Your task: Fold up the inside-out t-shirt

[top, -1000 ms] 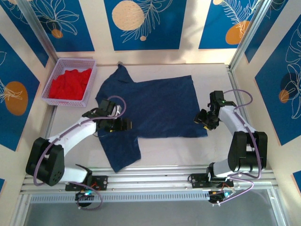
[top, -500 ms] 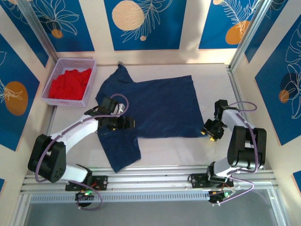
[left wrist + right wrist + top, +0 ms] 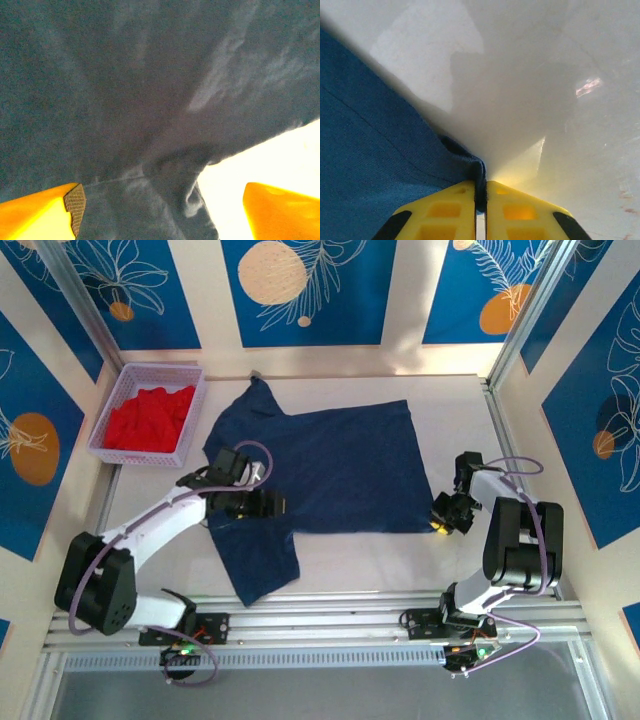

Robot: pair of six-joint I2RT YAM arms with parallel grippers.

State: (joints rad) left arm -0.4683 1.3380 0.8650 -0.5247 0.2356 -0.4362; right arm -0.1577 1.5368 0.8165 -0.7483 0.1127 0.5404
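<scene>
The pale tabletop (image 3: 380, 560) carries the navy shirt (image 3: 340, 465), which lies spread flat near its middle, hem toward the right, one sleeve reaching to the far left and the other toward the near edge. At the far left corner stands a lilac basket (image 3: 160, 367) with red cloth (image 3: 148, 418) in it, well apart from the work. The left claw (image 3: 270, 505) hangs spread wide over the shirt where the near sleeve joins the body; in the left wrist view its two yellow tips straddle a puckered bit of seam and a strip of bare tabletop, and they do not touch the cloth. The right claw (image 3: 480, 192) is pressed together, pinching the shirt's near hem corner, with a small ridge of blue cloth caught between the tips. As a judgement, the task is at its start: no part of the shirt is doubled over, both sleeves lie out and every fold is left to do; the hem corner is merely gripped. Whether that pinch takes one layer or both is hidden by the tips, and no label patch can be made out on the dark cloth.
</scene>
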